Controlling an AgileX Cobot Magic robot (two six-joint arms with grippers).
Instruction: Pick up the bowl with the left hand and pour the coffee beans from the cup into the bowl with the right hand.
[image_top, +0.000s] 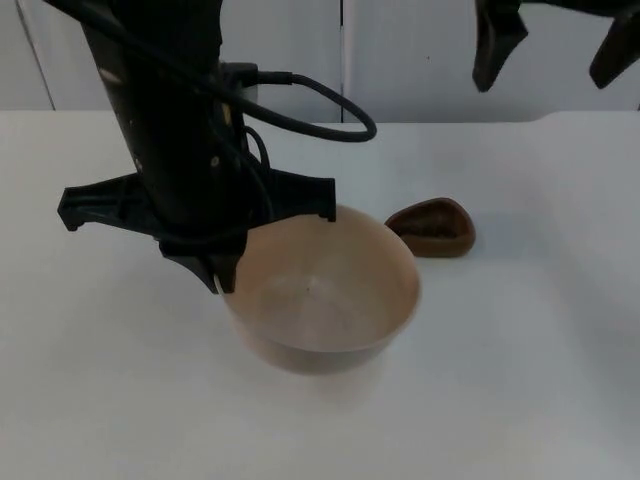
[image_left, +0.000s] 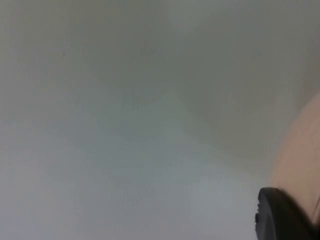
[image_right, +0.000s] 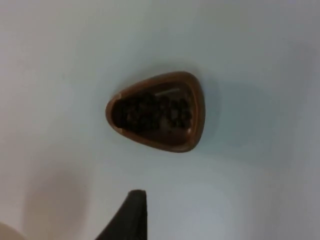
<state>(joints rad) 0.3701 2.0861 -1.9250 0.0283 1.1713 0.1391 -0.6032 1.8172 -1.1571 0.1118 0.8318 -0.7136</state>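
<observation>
A wide tan bowl (image_top: 325, 295) sits at the table's middle. My left gripper (image_top: 220, 268) clamps the bowl's left rim from above, one black fingertip (image_left: 280, 216) lying against the tan wall (image_left: 300, 160). To the bowl's right stands a small dark brown cup (image_top: 432, 226) on the table; in the right wrist view it is the cup (image_right: 157, 112) with coffee beans inside. High above the table's far right hangs my right gripper (image_top: 555, 50), open, its fingers spread wide and holding nothing.
The white table top (image_top: 540, 380) ends at the grey partition wall (image_top: 420, 60) at the back. The left arm (image_top: 170, 120) reaches over the table's left middle.
</observation>
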